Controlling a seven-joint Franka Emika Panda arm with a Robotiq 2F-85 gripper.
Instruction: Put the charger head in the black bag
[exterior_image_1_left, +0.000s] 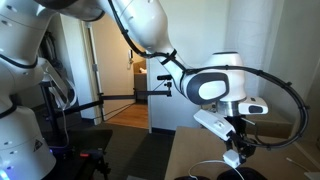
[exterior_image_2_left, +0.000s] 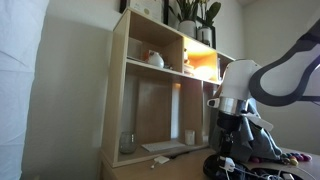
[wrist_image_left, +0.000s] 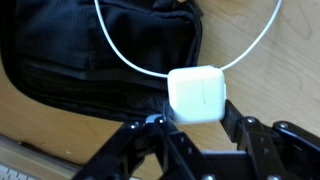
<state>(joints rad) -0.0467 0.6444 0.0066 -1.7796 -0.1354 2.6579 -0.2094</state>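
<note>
In the wrist view the charger head (wrist_image_left: 197, 95), a small white square block, sits between my gripper's (wrist_image_left: 195, 112) two dark fingers, which are shut on its sides. A thin white cord (wrist_image_left: 130, 55) loops away from it. The black bag (wrist_image_left: 90, 60) lies just below and fills the upper left of the wrist view; the block hangs over its edge and the wooden table (wrist_image_left: 270, 85). In both exterior views the gripper (exterior_image_1_left: 237, 152) (exterior_image_2_left: 228, 160) hangs low over the bag (exterior_image_1_left: 225, 173) (exterior_image_2_left: 235, 166) with a small white thing in it.
A wooden shelf unit (exterior_image_2_left: 150, 90) with vases and plants stands behind the table. The table's edge (exterior_image_1_left: 170, 150) runs beside a dark floor. A doorway (exterior_image_1_left: 125, 80) and tripod stands are behind. A white strip shows at the lower left corner (wrist_image_left: 15, 172).
</note>
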